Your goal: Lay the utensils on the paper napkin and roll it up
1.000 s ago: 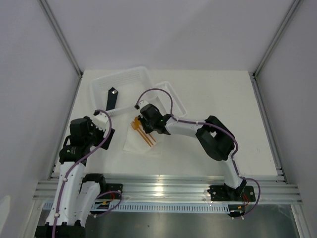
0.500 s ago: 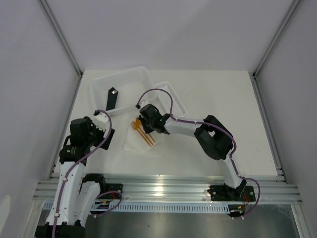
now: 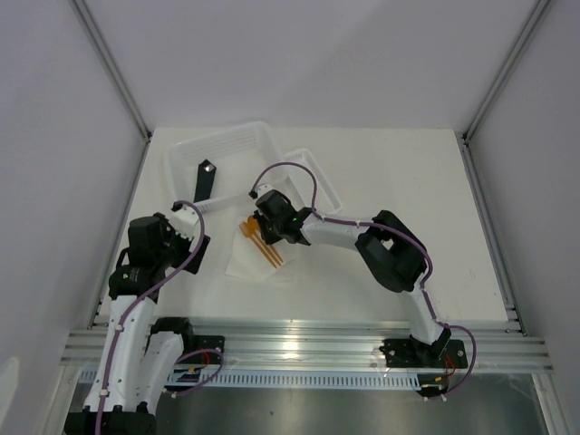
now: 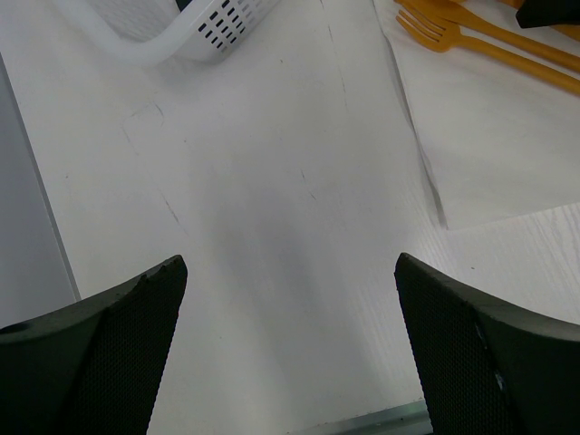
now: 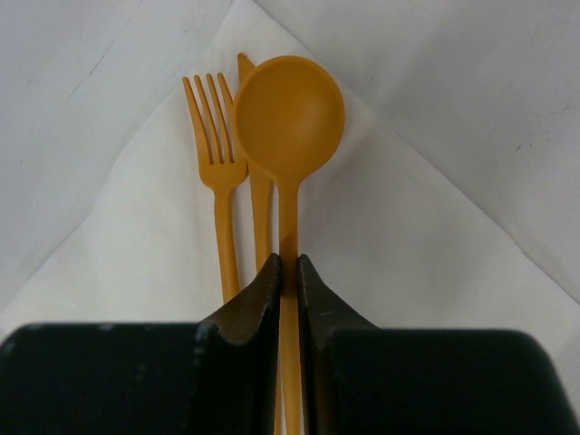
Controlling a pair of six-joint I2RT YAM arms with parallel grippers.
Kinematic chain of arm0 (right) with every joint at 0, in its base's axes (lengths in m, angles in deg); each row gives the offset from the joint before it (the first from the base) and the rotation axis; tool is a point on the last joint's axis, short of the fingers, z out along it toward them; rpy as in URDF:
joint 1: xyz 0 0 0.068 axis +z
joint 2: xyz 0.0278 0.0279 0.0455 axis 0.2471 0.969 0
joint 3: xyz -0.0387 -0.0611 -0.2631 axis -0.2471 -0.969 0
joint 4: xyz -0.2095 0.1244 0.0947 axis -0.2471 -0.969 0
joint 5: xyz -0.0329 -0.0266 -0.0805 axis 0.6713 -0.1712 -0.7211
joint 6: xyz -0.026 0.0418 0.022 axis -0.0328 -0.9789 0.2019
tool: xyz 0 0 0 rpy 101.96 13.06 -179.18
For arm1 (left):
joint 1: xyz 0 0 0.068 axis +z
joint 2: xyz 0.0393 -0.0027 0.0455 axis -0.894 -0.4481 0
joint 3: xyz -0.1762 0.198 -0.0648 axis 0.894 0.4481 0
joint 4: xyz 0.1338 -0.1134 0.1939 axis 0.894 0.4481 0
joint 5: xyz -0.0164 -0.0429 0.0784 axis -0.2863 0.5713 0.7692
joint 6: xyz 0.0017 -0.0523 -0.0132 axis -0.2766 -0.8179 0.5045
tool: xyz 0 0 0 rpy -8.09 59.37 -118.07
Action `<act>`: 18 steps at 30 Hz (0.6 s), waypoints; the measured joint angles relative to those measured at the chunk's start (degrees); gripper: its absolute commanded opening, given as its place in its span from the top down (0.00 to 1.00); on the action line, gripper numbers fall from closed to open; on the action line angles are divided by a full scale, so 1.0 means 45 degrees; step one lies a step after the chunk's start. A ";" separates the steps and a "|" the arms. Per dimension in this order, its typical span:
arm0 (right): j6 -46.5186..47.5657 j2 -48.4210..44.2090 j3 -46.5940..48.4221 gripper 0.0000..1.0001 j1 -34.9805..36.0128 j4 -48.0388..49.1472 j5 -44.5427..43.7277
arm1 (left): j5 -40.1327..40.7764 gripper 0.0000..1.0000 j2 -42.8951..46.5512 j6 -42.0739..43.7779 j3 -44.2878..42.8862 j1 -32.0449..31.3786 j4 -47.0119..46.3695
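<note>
The white paper napkin [image 3: 251, 258] lies on the table in front of the trays; it also shows in the right wrist view [image 5: 426, 245] and the left wrist view [image 4: 489, 136]. An orange fork [image 5: 216, 172] and knife [image 5: 261, 204] lie on it side by side. My right gripper [image 5: 289, 265] is shut on the handle of the orange spoon [image 5: 290, 113], held over the napkin beside them. In the top view the right gripper [image 3: 263, 225] sits over the utensils [image 3: 261, 245]. My left gripper [image 4: 290, 272] is open and empty over bare table, left of the napkin.
Two white plastic trays [image 3: 237, 143] stand behind the napkin; one holds a black flat bar with a white dot [image 3: 205, 177]. A tray corner [image 4: 195, 32] shows in the left wrist view. A metal rail [image 3: 299, 344] runs along the near table edge.
</note>
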State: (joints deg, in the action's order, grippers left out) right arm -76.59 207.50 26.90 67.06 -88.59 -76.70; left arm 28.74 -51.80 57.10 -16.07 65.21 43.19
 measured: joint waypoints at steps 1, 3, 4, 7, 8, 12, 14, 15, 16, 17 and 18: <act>-0.0005 0.0000 0.0000 1.00 0.0000 -0.0005 0.0005 | 0.0005 0.01 0.0000 0.0000 0.0005 0.0000 0.0000; -0.0005 0.0010 0.0000 1.00 0.0000 -0.0005 0.0005 | 0.0005 0.01 0.0000 0.0000 0.0005 0.0000 0.0000; -0.0005 0.0024 0.0005 0.99 0.0000 0.0000 0.0005 | 0.0010 0.00 0.0000 0.0000 0.0010 0.0000 0.0005; -0.0005 0.0204 0.0083 0.95 0.0000 0.0000 0.0010 | 0.0029 0.01 0.0000 0.0000 0.0019 0.0000 0.0005; -0.0005 0.0277 0.0097 0.94 0.0000 0.0000 0.0015 | 0.0034 0.00 0.0000 0.0000 0.0019 0.0000 0.0000; -0.0010 0.0408 0.0262 0.91 0.0000 0.0010 0.0019 | 0.0049 0.01 0.0000 0.0000 0.0019 0.0000 0.0000; -0.0010 0.0432 0.0311 0.89 0.0000 -0.0010 0.0034 | 0.0083 0.00 0.0000 0.0000 0.0019 0.0000 0.0000; -0.0010 0.0432 0.0325 0.87 0.0000 -0.0029 0.0049 | 0.0092 0.00 0.0000 0.0000 0.0019 0.0000 0.0005; -0.0010 0.0432 0.0330 0.86 -0.0015 -0.0044 0.0058 | 0.0092 0.00 0.0000 0.0000 0.0019 0.0000 0.0000; -0.0010 0.0432 0.0335 0.83 -0.0015 -0.0044 0.0068 | 0.0092 0.01 0.0000 0.0000 0.0019 0.0000 0.0005; -0.0010 0.0432 0.0335 0.82 -0.0010 -0.0044 0.0083 | 0.0092 0.00 0.0000 0.0000 0.0019 0.0000 0.0005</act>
State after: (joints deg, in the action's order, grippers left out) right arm -76.63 209.45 28.41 67.02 -88.79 -76.33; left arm 29.15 -51.80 57.10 -15.98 65.21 43.21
